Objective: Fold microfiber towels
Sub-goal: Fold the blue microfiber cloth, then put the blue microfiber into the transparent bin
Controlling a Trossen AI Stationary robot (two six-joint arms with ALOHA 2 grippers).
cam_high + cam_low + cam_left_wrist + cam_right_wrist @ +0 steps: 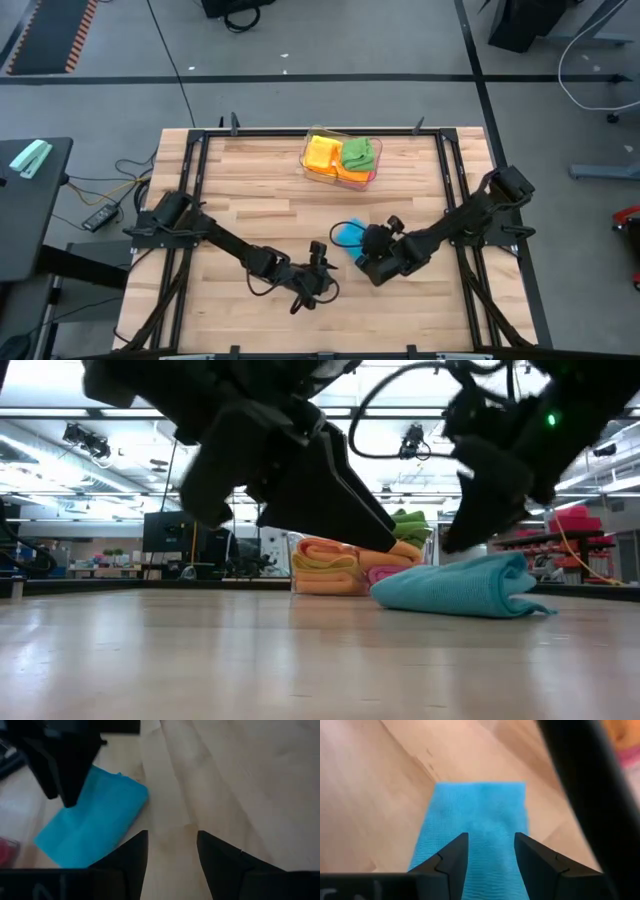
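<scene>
Blue towel point(347, 234) lies folded on the wooden table point(250, 190), near its middle. We see the right gripper point(364, 252) poised directly over it, fingers point(451, 857) parted with blue cloth showing in the gap, clamping nothing. Our left gripper point(318, 270) sits just beside the towel, above bare wood, its fingers point(131, 852) apart and empty. Well apart, at the far edge, a clear tray point(340, 178) holds folded orange, yellow, pink and green towels point(341, 156).

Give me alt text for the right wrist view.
A folded blue towel lies on the wooden table, directly ahead of the right gripper, whose two dark fingers stand apart just over it. A dark arm part crosses one side.
</scene>
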